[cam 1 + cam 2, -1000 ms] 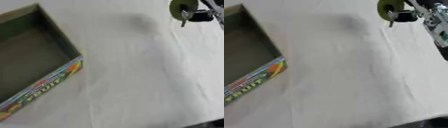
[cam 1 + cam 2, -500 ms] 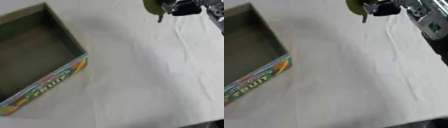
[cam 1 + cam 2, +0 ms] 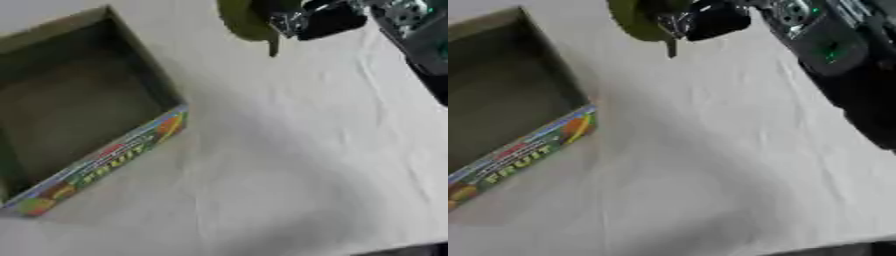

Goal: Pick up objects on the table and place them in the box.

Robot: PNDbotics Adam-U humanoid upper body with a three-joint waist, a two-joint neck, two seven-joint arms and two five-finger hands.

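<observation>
Above the cloth, right robot hand (image 3: 710, 20) clamped on green object (image 3: 636, 20), box (image 3: 96, 165) well left.

Both head eyes look steeply down, close; share box (image 3: 96, 150), white table (image 3: 289, 165), right eye shifted rightward.

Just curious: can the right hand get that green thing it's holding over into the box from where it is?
Probably yes. The right hand holds the green object above bare cloth, and the box lies open-topped to its left, nothing between.

The word "FRUIT" was printed in yellow on the colourful outer side of the box (image 3: 527, 157).
</observation>
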